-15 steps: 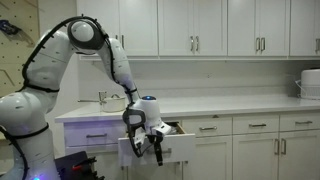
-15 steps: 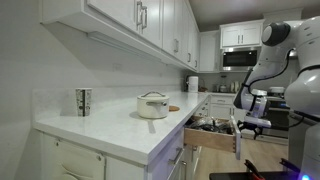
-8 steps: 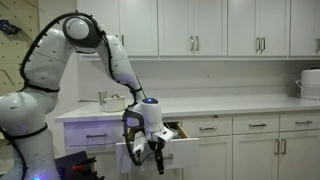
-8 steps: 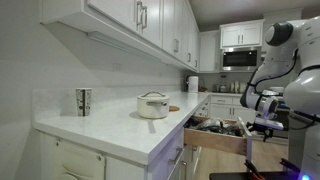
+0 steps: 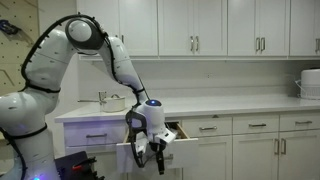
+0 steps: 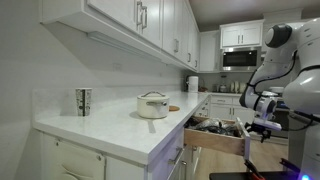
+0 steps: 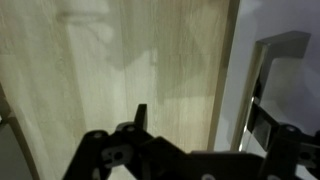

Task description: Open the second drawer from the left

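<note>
The second drawer from the left [image 5: 182,150] is a shallow white drawer, pulled well out of the cabinet run. It shows from the side in an exterior view [image 6: 212,138], with dark items inside. My gripper [image 5: 155,158] hangs at the drawer's front, also seen in an exterior view [image 6: 262,125]. In the wrist view my gripper [image 7: 198,115] has its fingers spread wide over the wood floor. The white drawer front [image 7: 235,60] and its silver bar handle [image 7: 262,100] lie by the right-hand finger. The handle is between the fingers.
A white pot [image 6: 153,105] and a patterned cup [image 6: 84,101] stand on the counter above the drawer. A white appliance [image 5: 310,83] stands at the far end. A microwave [image 6: 240,58] hangs behind the arm.
The drawer slid farther out with the gripper at its front between one second and half a second ago. Since then almost nothing has moved.
</note>
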`<state>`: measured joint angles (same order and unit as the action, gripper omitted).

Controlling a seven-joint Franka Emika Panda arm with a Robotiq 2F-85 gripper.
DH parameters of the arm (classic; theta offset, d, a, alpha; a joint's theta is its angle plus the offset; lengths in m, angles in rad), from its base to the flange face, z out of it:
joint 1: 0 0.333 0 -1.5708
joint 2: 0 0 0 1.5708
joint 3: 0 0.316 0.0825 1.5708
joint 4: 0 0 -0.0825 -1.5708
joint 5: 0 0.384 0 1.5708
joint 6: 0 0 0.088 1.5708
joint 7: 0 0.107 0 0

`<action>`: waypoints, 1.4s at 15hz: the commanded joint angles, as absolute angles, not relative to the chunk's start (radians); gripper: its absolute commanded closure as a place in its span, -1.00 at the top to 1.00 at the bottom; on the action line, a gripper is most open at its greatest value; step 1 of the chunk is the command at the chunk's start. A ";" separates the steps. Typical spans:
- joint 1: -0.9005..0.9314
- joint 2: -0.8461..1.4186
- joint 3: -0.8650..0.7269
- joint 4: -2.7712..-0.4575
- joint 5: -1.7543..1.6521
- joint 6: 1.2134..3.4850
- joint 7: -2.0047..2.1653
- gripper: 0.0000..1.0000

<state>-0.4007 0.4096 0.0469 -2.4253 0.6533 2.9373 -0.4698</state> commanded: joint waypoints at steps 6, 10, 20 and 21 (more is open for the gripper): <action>-0.401 0.410 0.046 -2.425 0.653 2.937 -0.470 1.00; -0.401 0.410 0.046 -2.425 0.653 2.937 -0.470 1.00; -0.432 0.327 0.069 -2.449 0.666 2.904 -0.501 1.00; -0.442 0.312 0.076 -2.458 0.672 2.907 -0.515 1.00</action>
